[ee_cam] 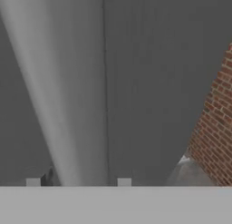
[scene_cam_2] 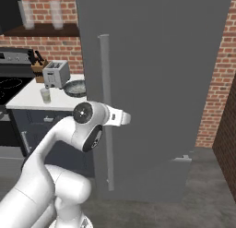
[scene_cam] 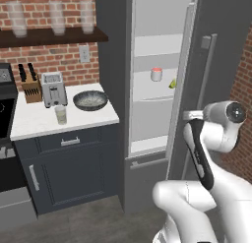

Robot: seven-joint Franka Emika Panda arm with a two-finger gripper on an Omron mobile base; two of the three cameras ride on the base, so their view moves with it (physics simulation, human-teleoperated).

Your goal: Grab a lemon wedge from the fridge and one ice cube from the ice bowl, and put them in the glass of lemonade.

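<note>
Hand (ee_cam: pixel 78 182): jaws straddling the fridge handle (ee_cam: pixel 59 91), part open, one small tip on each side; firm grip or mere touch cannot be told.
Fridge (scene_cam: pixel 147 79): door ajar, white shelves showing through the gap.
Fridge contents: lemon wedge (scene_cam: pixel 173 83) on a middle shelf, just beside a red-topped cup (scene_cam: pixel 156 74).
Surface (scene_cam: pixel 39 121): glass of lemonade (scene_cam: pixel 60 114) near the front edge; ice bowl (scene_cam: pixel 90 100) behind it toward the fridge; toaster (scene_cam: pixel 53 88) and knife block (scene_cam: pixel 30 85) at the wall.
Obstruction: door edge standing between arm and shelves.
</note>
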